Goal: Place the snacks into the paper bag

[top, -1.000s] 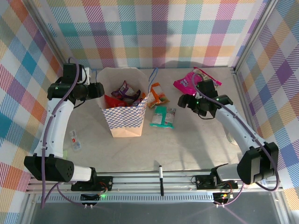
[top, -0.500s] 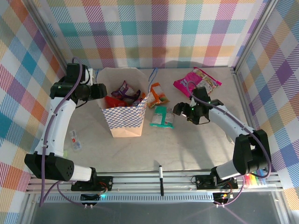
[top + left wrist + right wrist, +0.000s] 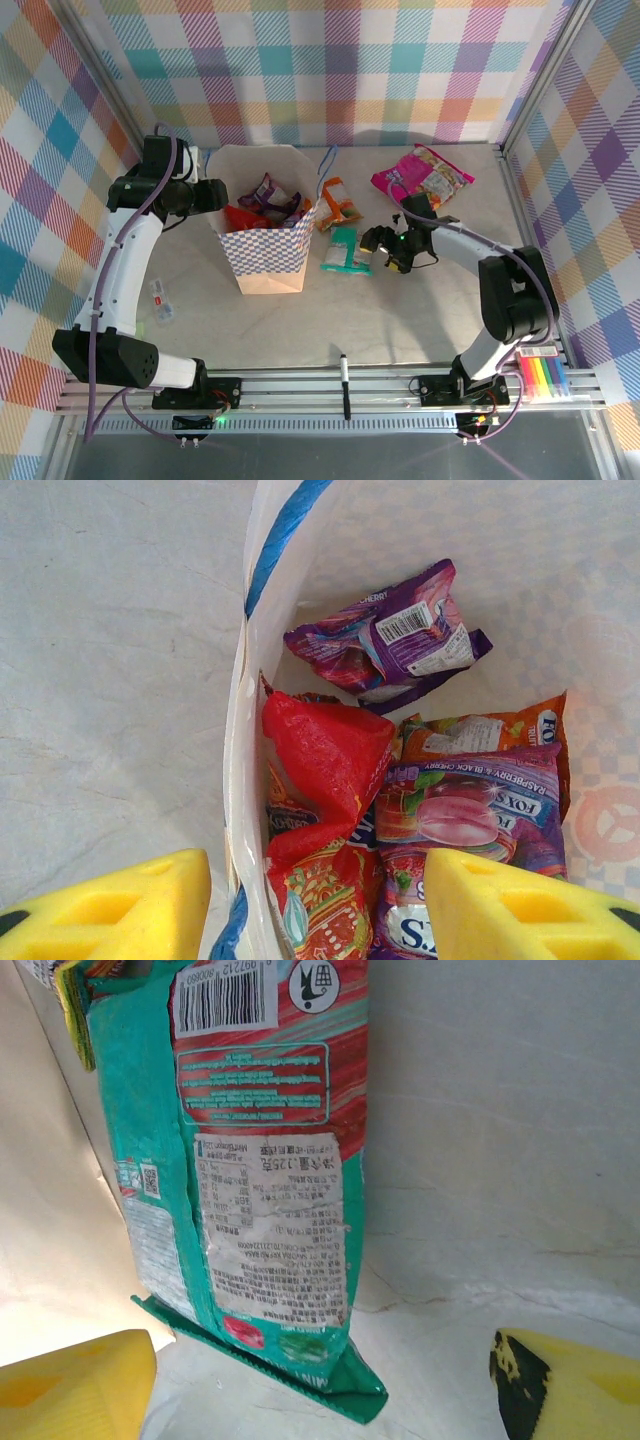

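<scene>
The paper bag [image 3: 262,252] stands open left of centre with several snacks inside: a purple packet [image 3: 390,635], a red one [image 3: 325,750], an orange one [image 3: 490,730] and a raspberry-print purple one [image 3: 470,805]. My left gripper [image 3: 212,193] [image 3: 315,910] is open, straddling the bag's left rim [image 3: 240,780], one finger outside and one inside. A teal packet [image 3: 350,250] [image 3: 260,1210] lies flat right of the bag, its near end between the spread fingers of my open right gripper [image 3: 374,243] [image 3: 320,1395]. An orange packet [image 3: 338,205] leans by the bag. A pink packet [image 3: 420,175] lies at the back right.
A black marker pen [image 3: 344,378] lies at the front edge by the rail. A small clear wrapper [image 3: 160,300] sits at the left. A pack of coloured pens [image 3: 545,378] rests at the front right. Checked walls close in the table.
My right gripper has swung left from beside the pink packet to the teal packet's end. The left gripper stays at the bag's rim.
</scene>
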